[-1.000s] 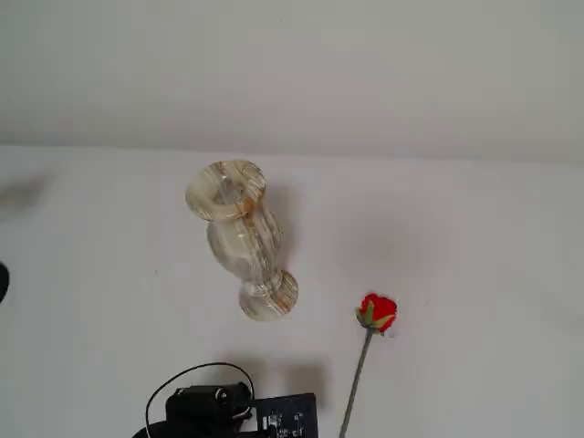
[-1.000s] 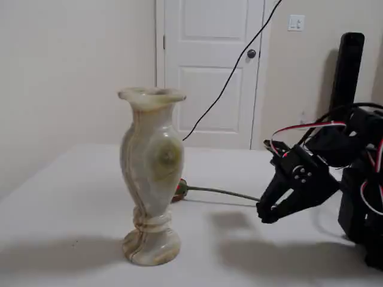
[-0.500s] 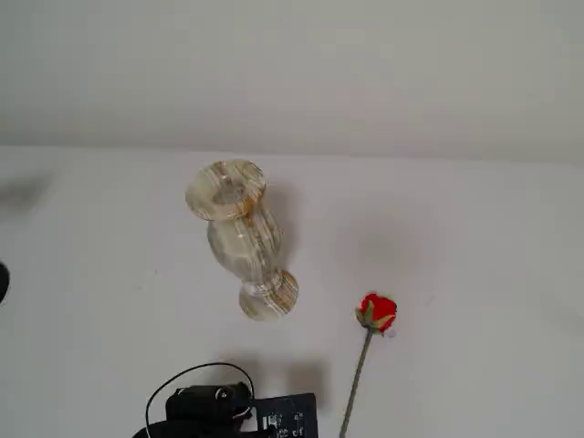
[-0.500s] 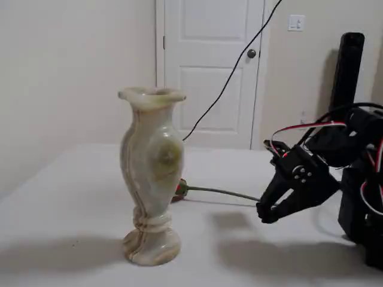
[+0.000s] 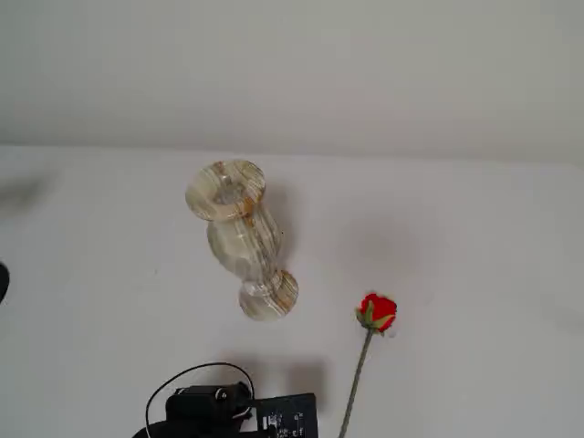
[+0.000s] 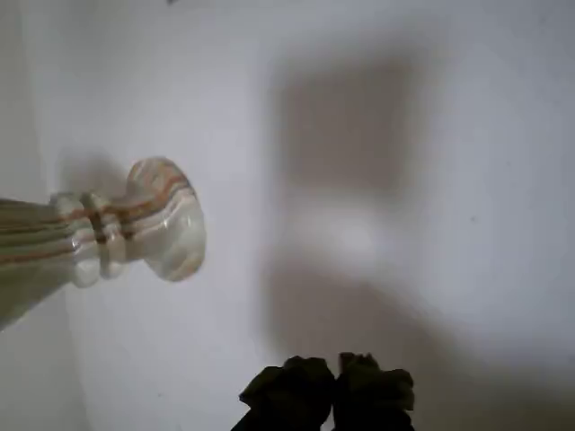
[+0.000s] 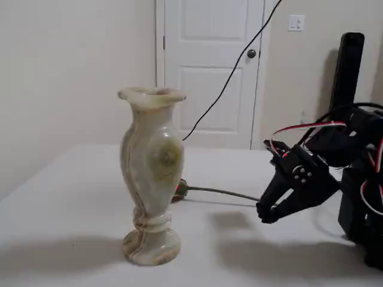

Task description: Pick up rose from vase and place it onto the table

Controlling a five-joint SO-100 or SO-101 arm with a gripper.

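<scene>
In a fixed view from above, the marbled vase [image 5: 241,239] stands upright mid-bench, and the rose [image 5: 376,311] lies flat on the white bench [image 5: 474,274], apart from the vase, its stem running toward the near edge.

In the wrist view, the vase's round foot [image 6: 166,218] sits at the left, and the claw [image 6: 334,388] shows its two tips pressed together, holding nothing.

In the side fixed view, the claw [image 7: 266,213] hangs just above the bench near the stem's end, apart from the rose [image 7: 182,189] behind the vase [image 7: 151,173].
</scene>
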